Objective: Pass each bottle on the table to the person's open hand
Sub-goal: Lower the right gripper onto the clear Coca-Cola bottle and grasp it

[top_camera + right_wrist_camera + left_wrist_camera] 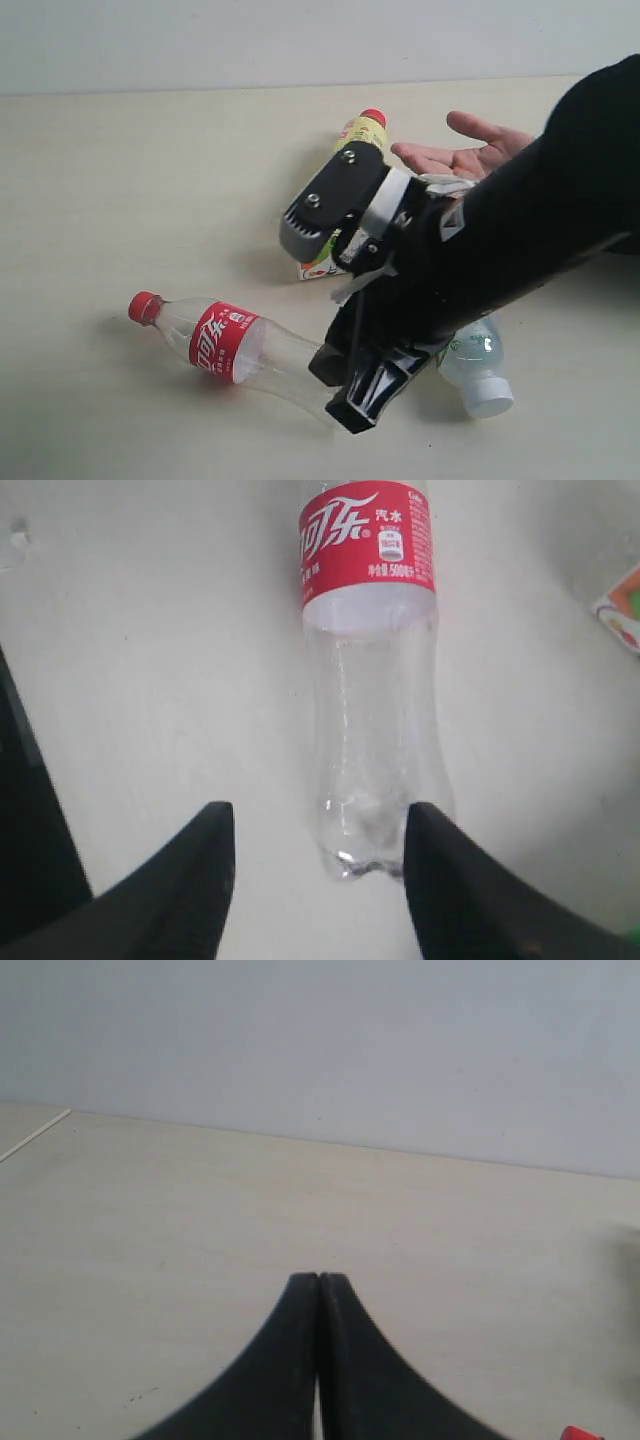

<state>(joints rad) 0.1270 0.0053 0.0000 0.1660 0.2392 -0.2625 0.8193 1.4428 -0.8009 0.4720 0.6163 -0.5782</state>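
Right gripper (318,815) apart above the cola bottle (368,680); open hand (465,155) empty, all handovers left, it seems.

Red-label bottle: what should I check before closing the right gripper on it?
1. Right gripper open: ok.
2. Red-label bottle lying flat on the table, base end toward the gripper: ok.
3. Bottle centred in the open gap: not ok, it sits toward one side.
4. Gripper low enough to straddle the bottle: cannot tell.
5. Person's open hand palm up and empty: ok.
6. Left gripper shut, holding nothing: ok.
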